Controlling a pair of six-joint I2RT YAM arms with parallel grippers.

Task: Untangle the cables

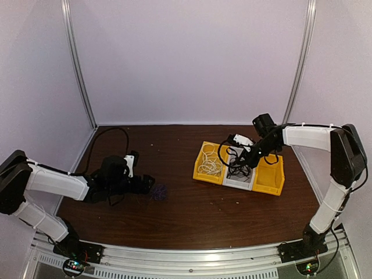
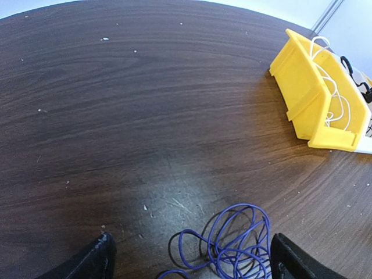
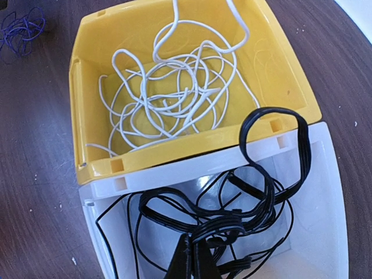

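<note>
Overlooking the table [image 1: 186, 215]: left gripper [image 1: 152, 185] beside purple cable [image 1: 160, 192]. Left wrist: fingers [image 2: 93, 261] spread wide, purple cable between them. Right wrist: right gripper [image 3: 195, 261] clenched on black cable [image 3: 232, 221] in white bin [image 3: 325, 192]; white cable [image 3: 168, 99] fills yellow bin [image 3: 290, 75].

Bright even light, soft top view w/ fisheye wrist cams, glare on table [image 2: 174, 192].

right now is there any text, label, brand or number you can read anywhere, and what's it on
None: no readable text in any view.
The yellow bin holding the white cable, the white bin with the black cables, and the purple cable on the table show no printing.
Small lit spots at the arm bases in the top view are too small to read as signs.
</note>
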